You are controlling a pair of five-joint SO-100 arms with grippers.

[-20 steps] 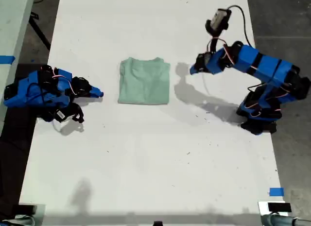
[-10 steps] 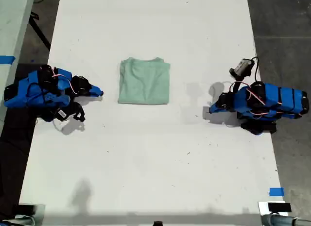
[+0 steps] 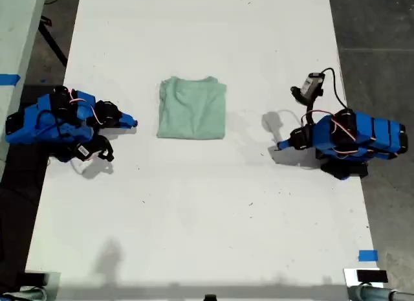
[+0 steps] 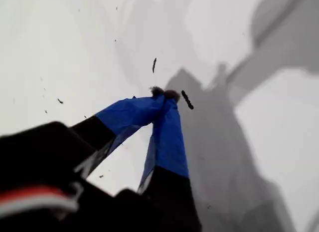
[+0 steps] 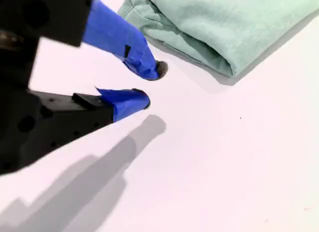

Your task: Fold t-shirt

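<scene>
Mint-green t-shirt [image 3: 192, 109] lies folded into a neat rectangle on the white table [image 3: 207, 210], towards the far side, between two blue arms.

The second gripper [image 3: 132, 124] rests low just beside the shirt's edge on the exterior view's left, its tips slightly parted and empty. The first gripper [image 3: 279, 146] sits well apart on the exterior view's right, tips pressed together over bare tabletop. Blue tape [image 3: 367, 255] marks the table's near corner on the exterior view's right.

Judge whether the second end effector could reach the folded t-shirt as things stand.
Probably yes. My second end effector sits just beside the t-shirt, with only bare table between them.
</scene>
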